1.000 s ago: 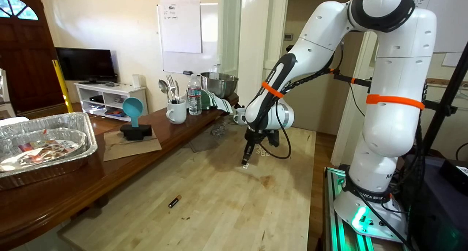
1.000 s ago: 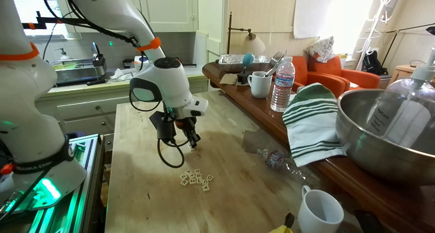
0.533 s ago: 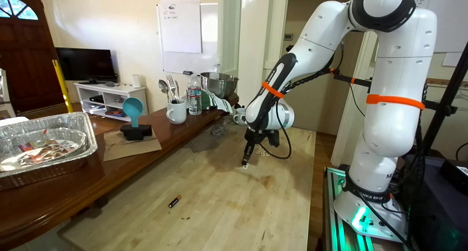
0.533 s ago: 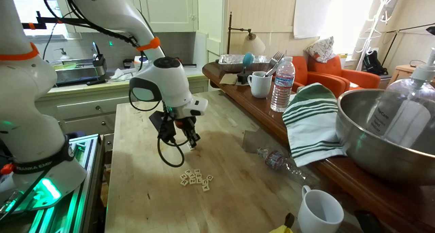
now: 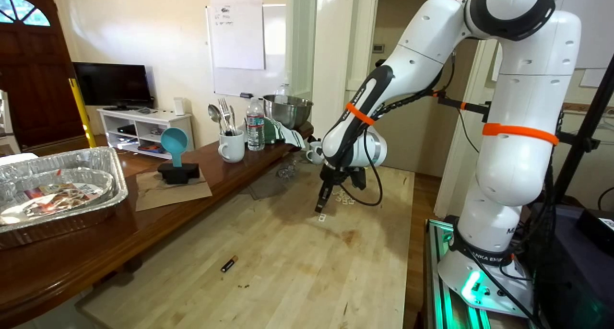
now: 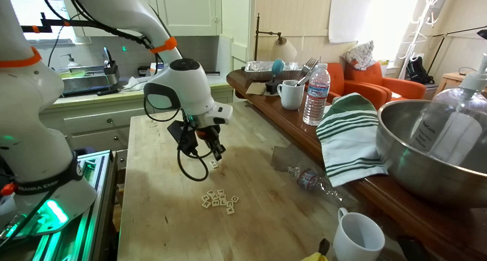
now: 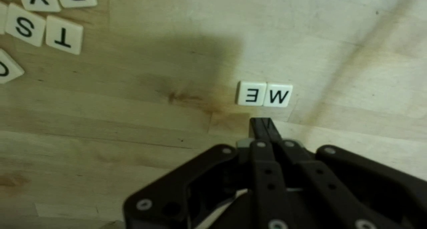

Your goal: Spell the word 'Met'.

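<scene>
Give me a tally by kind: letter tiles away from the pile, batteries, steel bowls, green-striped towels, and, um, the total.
Letter tiles away from the pile: 2
Battery: 1
Steel bowl: 1
Green-striped towel: 1
Total: 5

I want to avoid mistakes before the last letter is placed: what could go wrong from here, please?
The shut gripper hovers near the M tile and E tile; a low sideways move might push them out of line. The T tile lies right beside the S tile, so gripping it could disturb its neighbour.
</scene>
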Robot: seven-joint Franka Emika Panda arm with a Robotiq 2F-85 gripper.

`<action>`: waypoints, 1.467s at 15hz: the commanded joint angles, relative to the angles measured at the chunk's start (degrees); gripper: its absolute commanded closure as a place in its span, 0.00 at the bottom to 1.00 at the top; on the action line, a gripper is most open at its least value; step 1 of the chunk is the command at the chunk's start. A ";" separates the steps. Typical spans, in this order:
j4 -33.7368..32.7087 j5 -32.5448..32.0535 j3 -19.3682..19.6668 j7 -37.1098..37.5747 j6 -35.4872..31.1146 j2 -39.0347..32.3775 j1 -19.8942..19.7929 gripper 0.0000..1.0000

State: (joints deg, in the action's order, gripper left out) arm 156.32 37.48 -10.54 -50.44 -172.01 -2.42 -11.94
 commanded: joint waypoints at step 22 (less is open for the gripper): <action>0.82 -23.61 15.26 23.45 0.11 0.33 -6.36 1.00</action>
State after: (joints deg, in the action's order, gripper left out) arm 157.14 18.89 3.09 -31.28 -173.42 -2.10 -18.37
